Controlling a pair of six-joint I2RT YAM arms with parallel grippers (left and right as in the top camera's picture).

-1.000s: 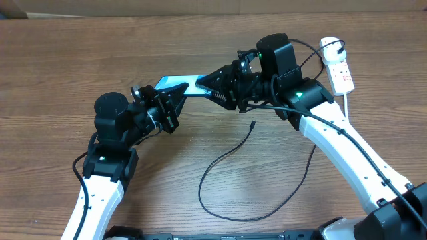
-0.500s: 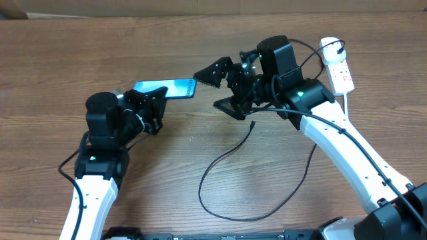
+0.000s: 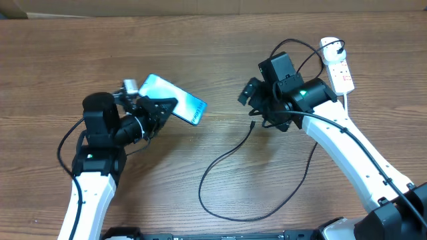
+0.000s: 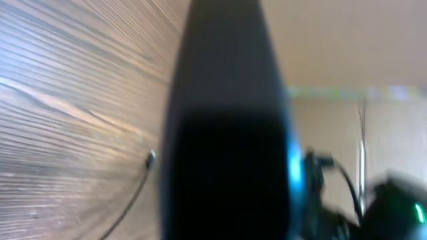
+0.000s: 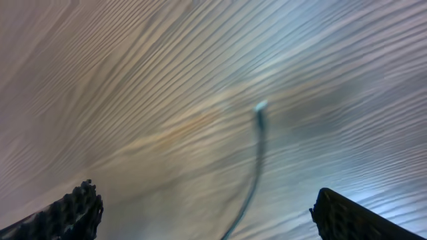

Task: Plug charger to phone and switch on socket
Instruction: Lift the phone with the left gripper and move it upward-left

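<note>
The phone (image 3: 175, 99), its screen lit teal, is held up off the table at a slant, and my left gripper (image 3: 159, 108) is shut on its lower left end. In the left wrist view the phone (image 4: 227, 133) is a dark blur filling the middle and hiding the fingers. The charger is a thin black cable (image 3: 217, 163) looping on the table, its connector tip (image 3: 252, 124) lying free. My right gripper (image 3: 257, 107) hovers open just above that tip. The right wrist view shows the tip (image 5: 260, 108) between wide-apart fingertips (image 5: 77, 207). The socket (image 3: 339, 68) lies at the far right.
The socket's thick white cord (image 3: 348, 107) runs down under the right arm. The black cable's loop (image 3: 253, 217) reaches close to the front edge. Bare wooden table (image 3: 100, 40) stretches across the back and left.
My right gripper let go of the phone, opened wide and drew back right over the cable tip. The left arm pulled the phone left and tilted it.
</note>
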